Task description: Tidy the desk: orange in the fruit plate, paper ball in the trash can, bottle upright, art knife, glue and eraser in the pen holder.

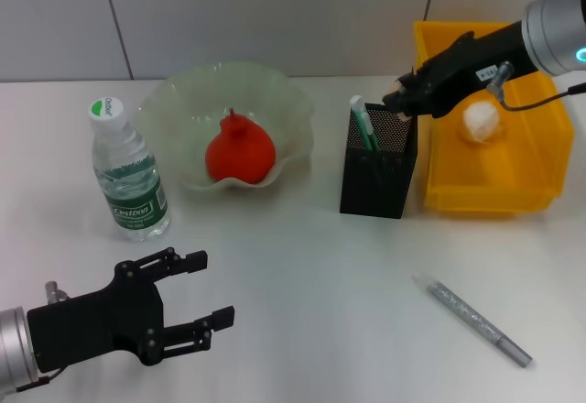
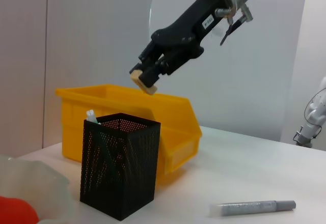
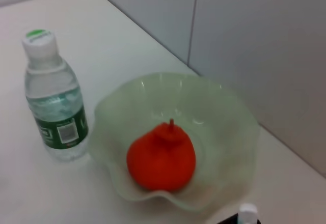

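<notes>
My right gripper (image 1: 397,101) hangs just above the black mesh pen holder (image 1: 375,183), shut on the small tan eraser (image 2: 144,83). The green and white art knife (image 1: 363,125) stands inside the holder. In the pale green fruit plate (image 1: 183,101) lies the red-orange orange (image 1: 240,152). The bottle (image 1: 129,176) stands upright to the left of the plate. The white paper ball (image 1: 482,122) rests in the yellow trash can (image 1: 485,203). On the table at the front right lies the silver-grey glue (image 1: 472,319). My left gripper (image 1: 215,286) is open and low at the front left, holding nothing.
The pen holder stands right against the trash can's left wall. A grey panelled wall runs behind the white table. Another robot arm (image 2: 310,117) shows far off in the left wrist view.
</notes>
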Robot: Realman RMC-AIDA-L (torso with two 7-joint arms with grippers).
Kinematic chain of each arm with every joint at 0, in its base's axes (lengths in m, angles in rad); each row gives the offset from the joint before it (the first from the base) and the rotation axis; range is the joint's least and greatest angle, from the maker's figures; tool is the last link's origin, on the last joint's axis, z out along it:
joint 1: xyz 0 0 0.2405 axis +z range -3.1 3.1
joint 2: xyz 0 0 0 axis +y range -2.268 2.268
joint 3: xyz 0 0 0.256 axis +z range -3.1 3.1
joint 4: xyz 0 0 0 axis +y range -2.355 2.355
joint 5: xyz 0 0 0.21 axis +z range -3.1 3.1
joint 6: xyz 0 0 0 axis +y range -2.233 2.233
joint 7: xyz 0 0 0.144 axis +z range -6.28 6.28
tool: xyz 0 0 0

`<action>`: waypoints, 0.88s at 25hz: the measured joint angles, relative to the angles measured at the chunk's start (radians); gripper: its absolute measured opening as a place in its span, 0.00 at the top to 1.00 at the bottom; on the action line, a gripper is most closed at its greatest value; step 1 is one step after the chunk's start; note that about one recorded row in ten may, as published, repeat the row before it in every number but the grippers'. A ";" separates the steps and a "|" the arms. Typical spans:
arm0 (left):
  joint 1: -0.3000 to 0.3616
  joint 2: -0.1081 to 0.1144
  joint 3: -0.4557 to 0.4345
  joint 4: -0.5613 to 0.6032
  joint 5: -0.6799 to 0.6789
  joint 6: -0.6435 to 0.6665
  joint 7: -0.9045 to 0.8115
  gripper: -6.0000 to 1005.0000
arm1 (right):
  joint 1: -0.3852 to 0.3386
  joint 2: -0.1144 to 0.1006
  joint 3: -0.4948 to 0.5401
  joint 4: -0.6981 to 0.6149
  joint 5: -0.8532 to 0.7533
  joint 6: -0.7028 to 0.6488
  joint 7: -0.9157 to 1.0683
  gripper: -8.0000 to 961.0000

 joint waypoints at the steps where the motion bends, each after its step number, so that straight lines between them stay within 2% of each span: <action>1: 0.000 0.000 0.000 0.000 0.000 0.000 0.000 0.19 | 0.001 0.000 0.000 0.009 -0.004 0.009 0.005 0.70; 8: 0.000 0.003 0.000 0.001 0.000 -0.002 0.000 0.19 | 0.010 0.001 -0.006 0.068 -0.007 0.056 0.011 0.68; 18: -0.002 0.005 0.002 0.001 0.000 -0.005 0.000 0.19 | 0.007 0.005 -0.086 0.090 -0.008 0.133 0.032 0.66; 22: -0.002 0.005 0.001 0.001 0.000 -0.005 0.000 0.19 | -0.003 0.006 -0.087 0.070 0.011 0.138 0.033 0.52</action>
